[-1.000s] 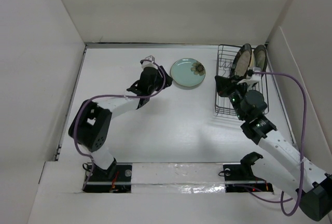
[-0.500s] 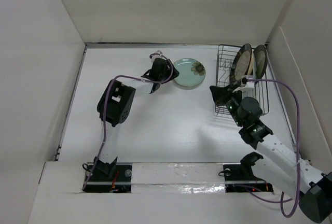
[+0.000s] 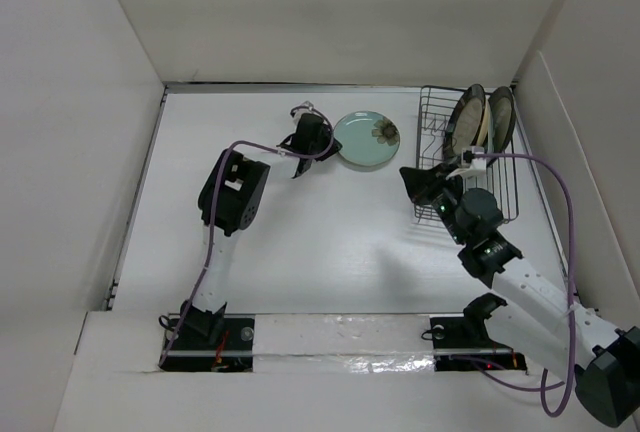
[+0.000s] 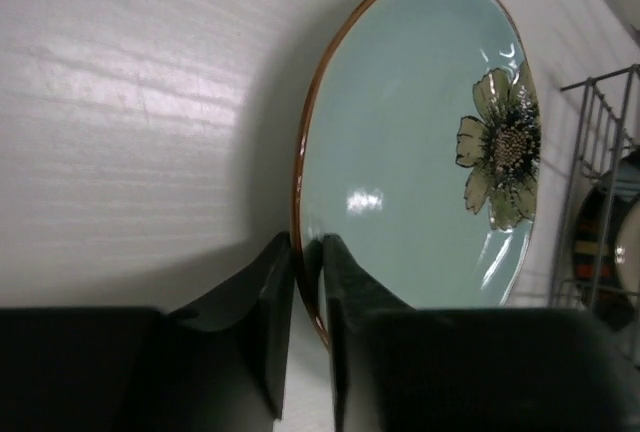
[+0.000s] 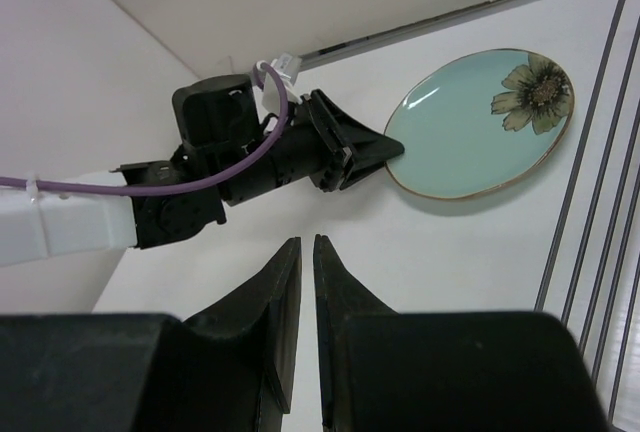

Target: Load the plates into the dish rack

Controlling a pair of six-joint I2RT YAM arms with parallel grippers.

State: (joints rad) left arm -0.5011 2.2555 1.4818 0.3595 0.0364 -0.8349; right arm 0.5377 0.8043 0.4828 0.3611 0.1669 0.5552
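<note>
A white table (image 3: 300,252) seen from above carries a black wire dish rack (image 3: 430,112) at its far right, with several plates (image 3: 468,120) standing upright in the rack's back slots. Left of the rack and apart from it, the teal plate (image 3: 365,140) with a dark flower lies roughly flat; whether its edge is off the surface cannot be told. The left gripper (image 4: 308,282) is closing on the plate's brown left rim, one finger on each face. The right gripper (image 5: 307,252), near the rack's front corner, has its fingers almost together around nothing. The plate looks like glazed ceramic: stiff, probably slick and breakable, and weighty for an edge pinch, so a deep bite on the rim seems wise.
</note>
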